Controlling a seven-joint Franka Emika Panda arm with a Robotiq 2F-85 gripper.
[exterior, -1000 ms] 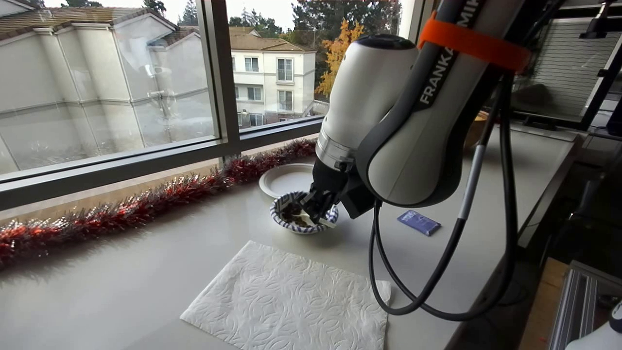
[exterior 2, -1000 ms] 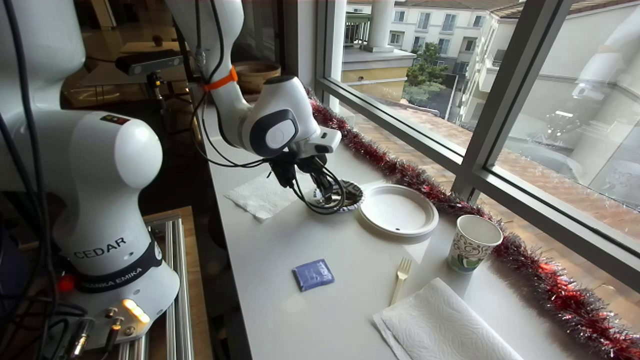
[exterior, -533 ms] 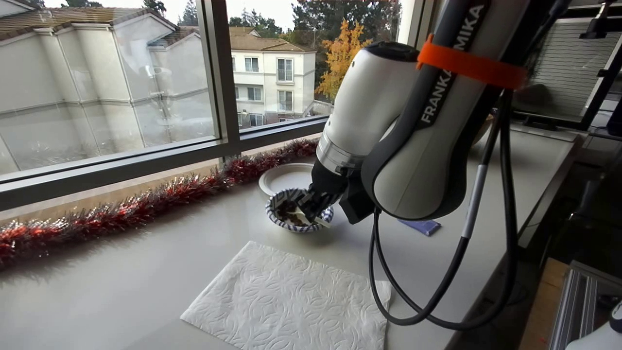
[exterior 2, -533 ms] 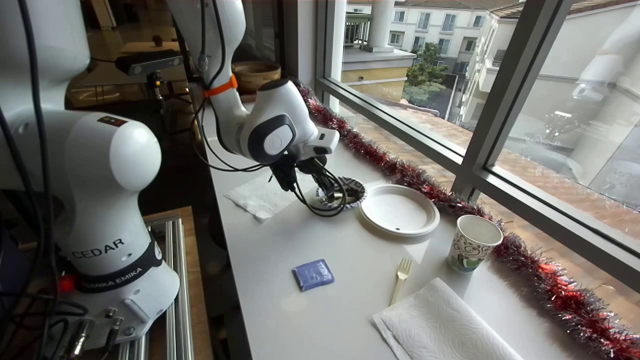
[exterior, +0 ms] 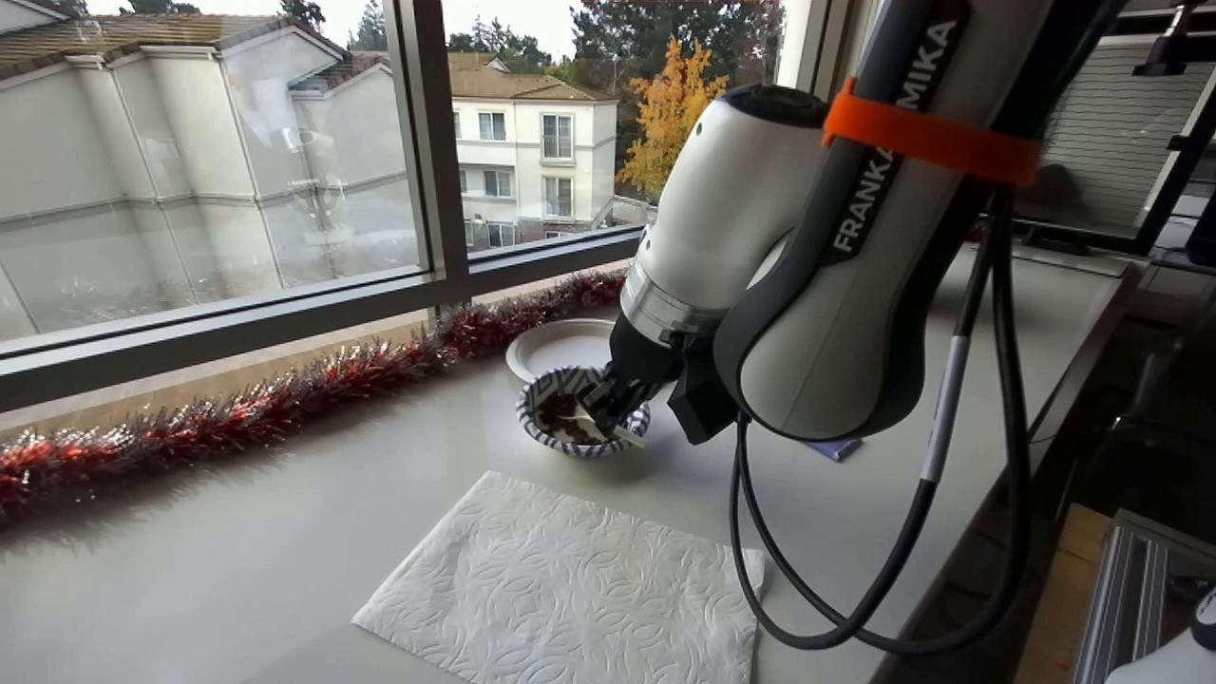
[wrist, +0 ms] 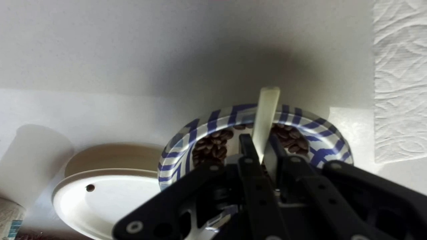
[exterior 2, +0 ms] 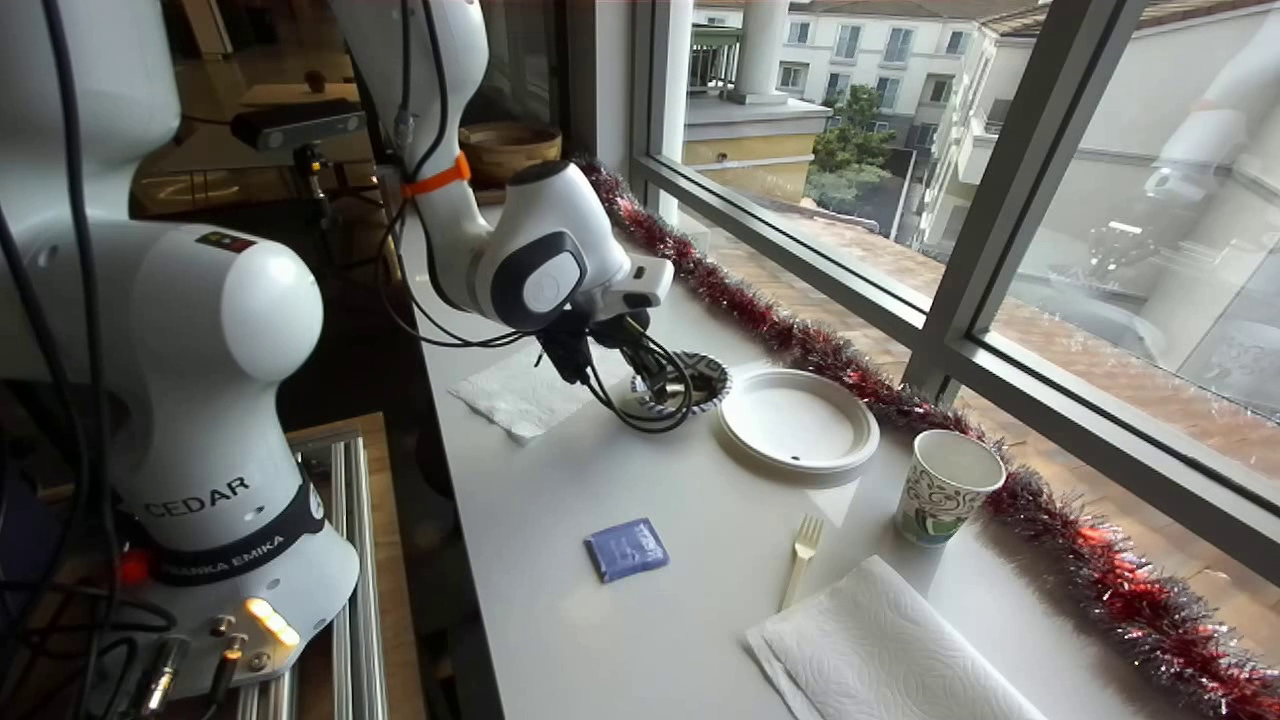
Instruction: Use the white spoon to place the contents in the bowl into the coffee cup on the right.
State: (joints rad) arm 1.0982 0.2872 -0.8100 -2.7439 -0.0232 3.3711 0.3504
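— Looking at the gripper [wrist: 262, 142]: holding something?
— Yes. Clamps the handle of the white spoon [wrist: 267, 106] between two black fingers [wrist: 247, 146], right over the bowl [wrist: 176, 153].
— Upright or tilted?
— Tilted, spoon and gripper alike. Pokes the pale handle end out over the striped blue-and-white rim in the wrist view, and dips the lower part [exterior: 581, 425] inside the bowl in an exterior view. Hard to say how deep, with the fingers in the way.
— And for contents [wrist: 210, 150]?
— Brown beans, lying low in the bowl on both sides of the spoon.
— Now for the coffee cup [exterior 2: 945, 490].
— Stands upright on the table [exterior 2: 560, 640], well apart from the bowl, close to the red and silver tinsel [exterior 2: 1110, 575]. Wears a leafy scroll print.
— With something in between?
— Yes, a white plate [exterior 2: 795, 420], just beside the bowl; carries a small dark spot [wrist: 90, 188] near the rim.
— Go on.
— Nearer the cup, a pale fork [exterior 2: 803, 553], reaching with its handle to the edge of a folded paper towel [exterior 2: 890, 650]. Between fork and table edge, a blue packet [exterior 2: 626, 550], lying flat. On the bowl's far side from the plate, another paper towel [exterior: 570, 579], spread out.
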